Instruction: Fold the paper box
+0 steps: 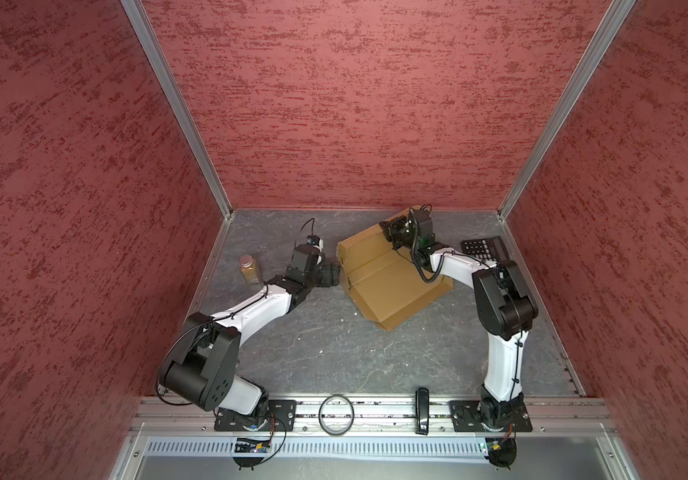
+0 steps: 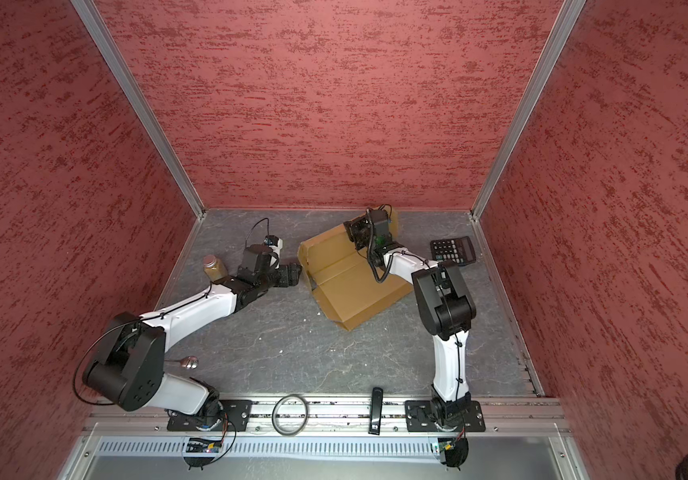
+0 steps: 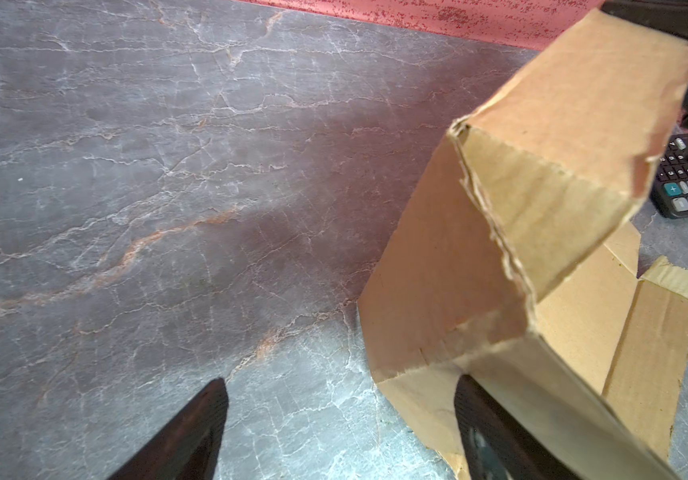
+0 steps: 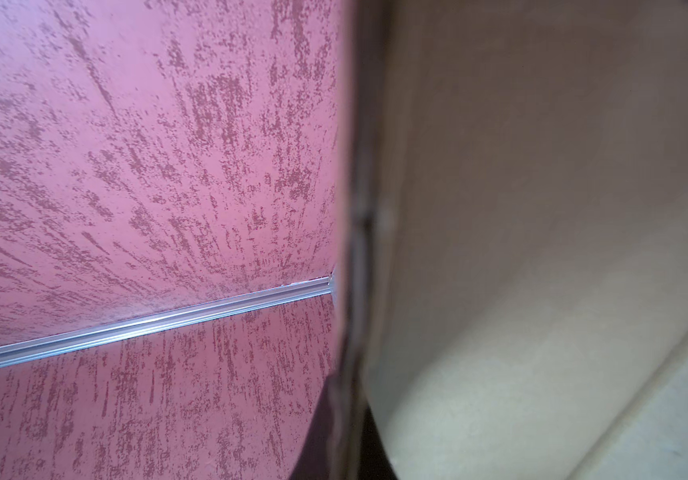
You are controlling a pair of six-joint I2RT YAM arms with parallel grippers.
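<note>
Your grey marbled table [image 1: 334,353] fills the floor of the red-walled cell. Taking the back wall as 12 o'clock in both top views, the paper box [image 1: 388,286] [image 2: 350,286] lies toward 1 o'clock from the table's middle. It is half formed: its creased base panel is flat on the table, the wall on its 9 o'clock side is raised, and its rear flap is lifted off the surface.

Your right gripper [image 1: 392,235] is up at the box's 12 o'clock edge. Its jaws are pinched together on that lifted flap, and the right wrist view shows the cardboard edge running between the dark fingers [image 4: 321,436].

Your left gripper [image 3: 340,386] is held well above the table at the box's 9 o'clock side with its jaws spread wide and nothing between them. One fingertip [image 3: 465,390] is right against the raised wall; you cannot tell whether it touches.

A black calculator [image 1: 483,249] lies at 2 o'clock, close to the right arm's elbow. A jar [image 1: 249,269] of brown contents stands at 10 o'clock, beside the left forearm. On the rail at 6 o'clock rest a dark ring [image 1: 336,415] and a small black stick [image 1: 422,409].
</note>
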